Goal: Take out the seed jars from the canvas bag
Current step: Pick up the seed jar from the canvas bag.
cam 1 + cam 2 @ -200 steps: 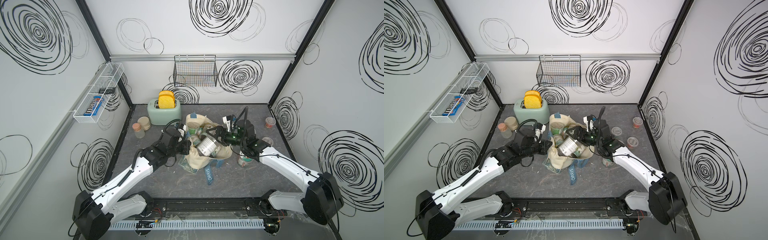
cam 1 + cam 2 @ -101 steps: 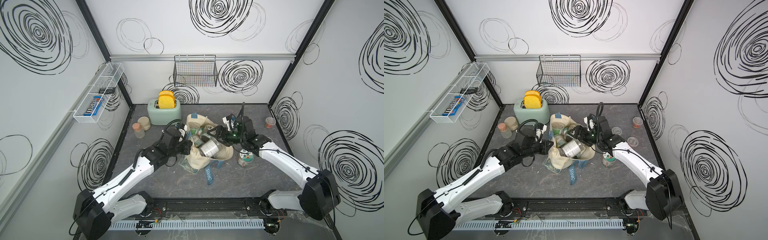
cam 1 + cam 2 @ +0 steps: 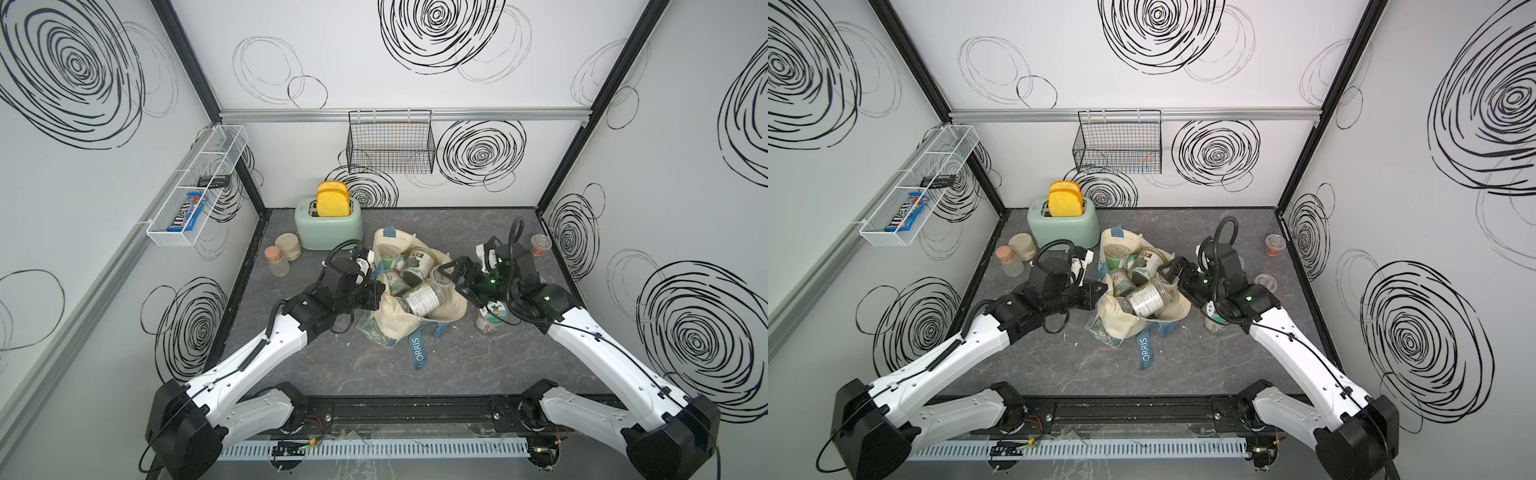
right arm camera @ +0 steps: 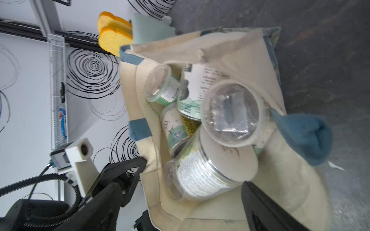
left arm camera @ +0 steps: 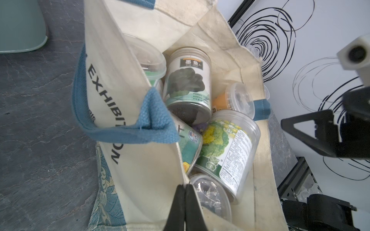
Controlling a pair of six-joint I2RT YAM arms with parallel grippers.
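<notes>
The cream bag (image 3: 397, 322) sits open in the middle of the table (image 3: 332, 374), with jars (image 3: 422, 297) heaped in its mouth; the left pincer (image 3: 376, 291) is pinched shut on the bag's rim at its nine o'clock; the right pincer (image 3: 455, 280) stands wide, holding nothing, at the bag's three o'clock; a green-lidded jar (image 3: 488, 320) stands on the table at the bag's four o'clock; the toaster (image 3: 328, 228) stands at eleven.
</notes>
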